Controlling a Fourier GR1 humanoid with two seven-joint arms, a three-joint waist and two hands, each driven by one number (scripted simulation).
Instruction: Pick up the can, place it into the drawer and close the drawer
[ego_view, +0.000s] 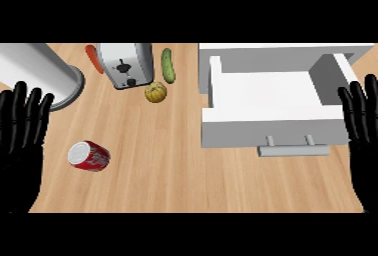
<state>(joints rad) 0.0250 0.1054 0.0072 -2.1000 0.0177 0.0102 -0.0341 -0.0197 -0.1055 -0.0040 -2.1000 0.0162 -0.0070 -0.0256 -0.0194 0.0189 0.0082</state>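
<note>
1. Can (89, 156): red, silver end showing. It stands upright on the counter (173, 175), toward the left, well apart from the drawer (266, 131). Nothing touches it.
2. Drawer: white, pulled out toward the robot at the right of the counter. Interior is bare as far as the view shows. Handle (293, 149) faces the near edge.
3. Left hand (22, 132): at the view's left edge, fingers straight and spread, pointing up, holding nothing. It is just left of the can but not in contact with it.
4. Right hand (362, 125): at the view's right edge beside the drawer's right wall, fingers straight, holding nothing.
5. Others, all at the far side and clear of the can's route: toaster (125, 65), cucumber (168, 65), carrot (94, 58), small yellow squash (155, 92), large metal cylinder (37, 72) at far left.
6. Progress, as I judge it: 0 of 3 steps done. The can is not picked up, not in the drawer, and the drawer is open.
7. Left to do: grasp the can (left hand is nearer), carry it rightward across the counter, set it in the drawer, then push the front shut.
</note>
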